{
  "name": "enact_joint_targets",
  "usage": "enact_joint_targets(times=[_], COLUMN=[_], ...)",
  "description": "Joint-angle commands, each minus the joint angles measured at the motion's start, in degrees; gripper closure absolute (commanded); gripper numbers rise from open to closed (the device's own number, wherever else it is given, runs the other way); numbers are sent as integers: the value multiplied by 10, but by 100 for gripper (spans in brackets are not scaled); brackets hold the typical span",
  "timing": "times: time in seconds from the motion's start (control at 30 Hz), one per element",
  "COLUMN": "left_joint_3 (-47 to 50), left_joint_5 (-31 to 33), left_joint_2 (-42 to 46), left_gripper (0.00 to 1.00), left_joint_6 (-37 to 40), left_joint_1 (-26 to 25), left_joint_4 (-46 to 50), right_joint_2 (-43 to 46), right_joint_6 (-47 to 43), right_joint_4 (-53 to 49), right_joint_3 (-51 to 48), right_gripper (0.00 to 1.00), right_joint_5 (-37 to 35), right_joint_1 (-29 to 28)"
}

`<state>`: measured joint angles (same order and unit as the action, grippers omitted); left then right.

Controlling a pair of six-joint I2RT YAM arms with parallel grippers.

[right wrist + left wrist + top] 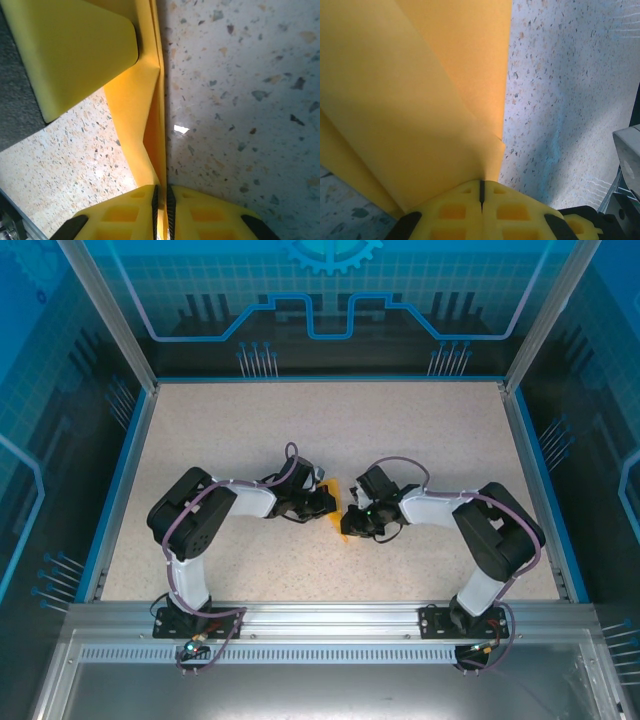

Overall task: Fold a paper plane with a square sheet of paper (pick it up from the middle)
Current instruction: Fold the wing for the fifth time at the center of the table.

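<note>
**Q:** Yellow pads (452,212) moulded with a grid of square pockets sit at the bottom edge of the left wrist view. Whose are they, and are they together?

**A:** They belong to the left gripper (481,186). Its two pads press together along a thin dark seam and pinch the square sheet of paper (410,100). The paper fans up from that seam in smooth, matte orange-yellow layers. One layer ends in a straight edge with a small stepped corner just above the pads. The sheet's far end is cut off by the frame.

**Q:** And the other hand?

**A:** The right gripper (161,195) has the same pocketed yellow pads. They are slightly open around a thin folded edge of the paper standing between them (a narrow dark slit runs along each side of it). A creased flap slants up from there towards the left gripper's smooth yellow finger (75,50) with a rounded corner, itself cut off by the frame. How the finger meets the paper is hard to make out.

**Q:** Where is the sheet overall?

**A:** From above, it is mid-table between the two grippers and mostly hidden by them, with small orange slivers peeking out. Its full outline cannot be told. Beneath lies the table (250,420), pale and stone-like with dark flecks. I cannot tell whether the paper touches it.
</note>
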<state>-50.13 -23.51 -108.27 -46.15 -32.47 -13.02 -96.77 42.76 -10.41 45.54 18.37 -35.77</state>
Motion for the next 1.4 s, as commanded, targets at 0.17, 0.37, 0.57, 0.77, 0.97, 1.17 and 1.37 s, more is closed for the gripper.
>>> enact_joint_targets(times=[0.17,0.37,0.57,0.77,0.97,1.17,1.37], left_joint_3=[-1,0,0,-2,-5,-5,-4], left_joint_5=[3,1,1,-1,-3,-2,-1], left_joint_2=[-22,-21,-22,-23,-24,-25,-26], left_gripper=[100,100,100,100,100,100,100], left_joint_6=[17,19,21,22,22,24,29], left_joint_1=[0,0,0,0,1,0,0], left_joint_4=[41,42,43,45,48,50,54], right_joint_2=[-19,59,78,11,-41,-53,-71], right_joint_6=[-16,-7,11,36,35,16,20], right_joint_4=[-97,-78,32,67,66,36,64], right_joint_3=[9,-5,-15,31,38,16,-23], right_gripper=[85,83,85,91,92,92,92], right_joint_5=[-18,-8,111,138,127,85,100], right_joint_1=[-37,-4,41,21,18,23,30])
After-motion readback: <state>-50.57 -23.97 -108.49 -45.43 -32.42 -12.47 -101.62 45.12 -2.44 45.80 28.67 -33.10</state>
